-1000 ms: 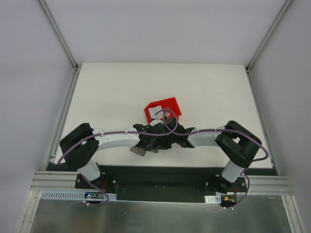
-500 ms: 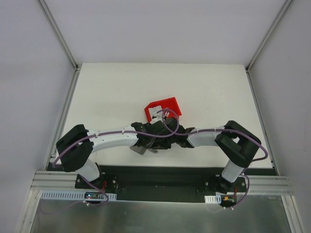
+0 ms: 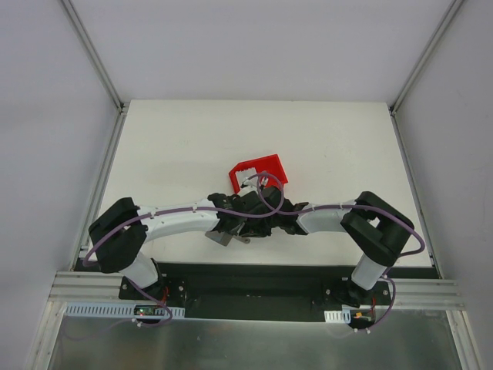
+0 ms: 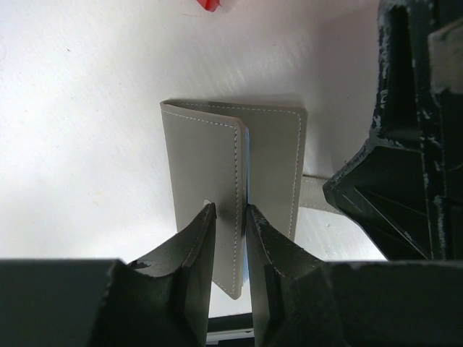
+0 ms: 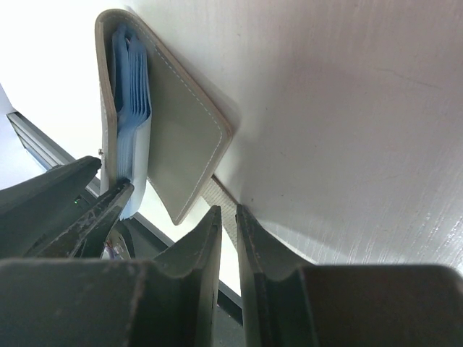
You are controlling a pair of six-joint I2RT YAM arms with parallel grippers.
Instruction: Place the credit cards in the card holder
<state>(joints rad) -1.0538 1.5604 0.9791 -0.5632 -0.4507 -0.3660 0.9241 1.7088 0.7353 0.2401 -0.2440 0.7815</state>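
The grey card holder (image 4: 206, 166) (image 3: 222, 237) stands partly unfolded near the table's front edge, under both wrists. My left gripper (image 4: 229, 210) is closing on one of its flaps, one finger outside the cover and one against the blue slotted inside (image 5: 130, 87). My right gripper (image 5: 228, 211) is shut on the grey woven strap (image 5: 221, 194) that sticks out from the card holder's other flap (image 5: 181, 130). A pale credit card (image 3: 246, 183) shows at the left inside the red bin (image 3: 263, 168).
The red bin sits just behind the two wrists at mid table. The table's front edge and the black base rail (image 3: 254, 279) lie close below the card holder. The right gripper's black body (image 4: 405, 144) fills the right of the left wrist view.
The left arm's elbow has dropped back toward the left and its jaws have narrowed onto the flap. The right arm and the red bin have not moved.
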